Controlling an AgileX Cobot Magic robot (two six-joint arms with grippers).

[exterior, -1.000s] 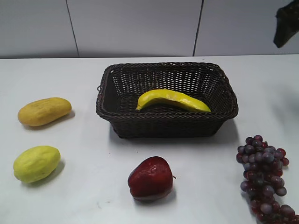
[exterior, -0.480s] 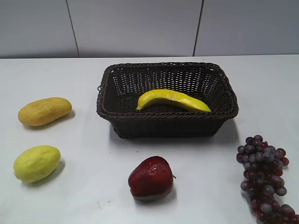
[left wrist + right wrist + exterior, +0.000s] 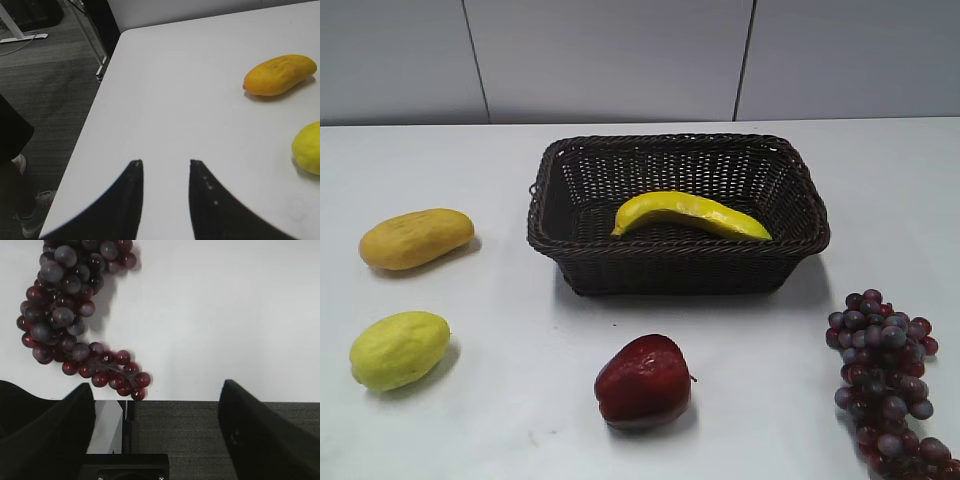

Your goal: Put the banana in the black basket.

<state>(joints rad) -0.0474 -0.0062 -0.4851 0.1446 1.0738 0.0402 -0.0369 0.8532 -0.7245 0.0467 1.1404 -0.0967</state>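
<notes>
While the left arm idles and the right arm moves off-table, 1 long curved yellow banana (image 3: 688, 214) lies inside the dark woven wicker basket (image 3: 675, 262); left gripper (image 3: 165, 172) slightly parted, right gripper (image 3: 156, 400) wide apart, both empty; advisably keep clear.

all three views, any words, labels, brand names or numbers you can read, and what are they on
None: no readable text in any view.
The banana, black basket, red apple, grapes and the two oval fruits carry no label or sticker; the table and wall are blank too.

Grapes (image 3: 887, 380) cut off at bottom-right edge (exterior); yellow-green fruit (image 3: 308, 148) cropped, left wrist.
</notes>
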